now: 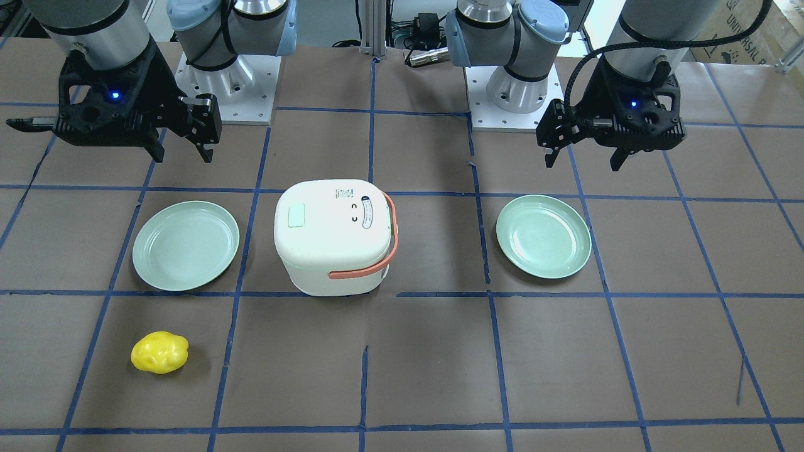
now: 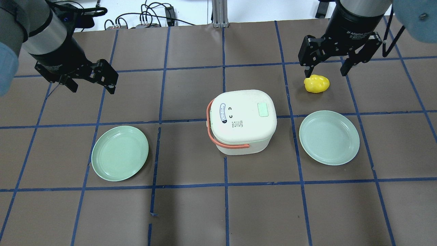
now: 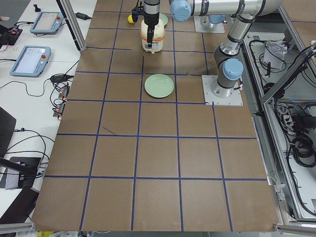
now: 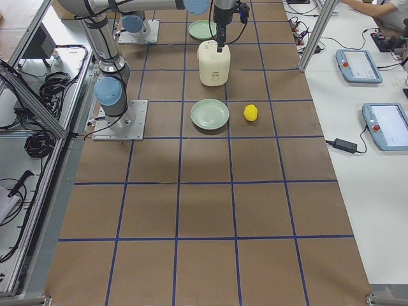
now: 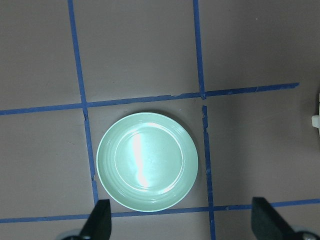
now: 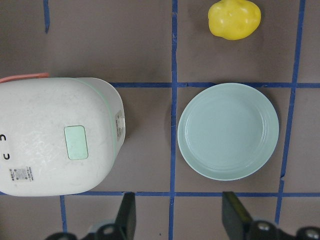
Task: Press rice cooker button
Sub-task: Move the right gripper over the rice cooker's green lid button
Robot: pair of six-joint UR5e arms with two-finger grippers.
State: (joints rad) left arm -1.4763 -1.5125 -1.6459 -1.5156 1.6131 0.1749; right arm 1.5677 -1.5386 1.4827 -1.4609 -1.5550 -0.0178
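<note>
Yellow fruit (image 1: 159,353) lies nearest; mid-table, between two plates (image 2: 120,153), stands your rice cooker (image 2: 242,119): rigid, likely light (it may skid). Your left pincer (image 2: 92,86) and right pincer (image 2: 325,72) hover spread; press its green button (image 2: 263,109) straight down.

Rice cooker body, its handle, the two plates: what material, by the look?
Rice cooker: likely plastic, matte off-white, no sharp glare, faint scuffs. Handle: thin orange band, plastic or silicone, cannot tell which. Left plate and right plate: pale green, glossy light streaks; melamine or plastic, possibly glazed ceramic.
</note>
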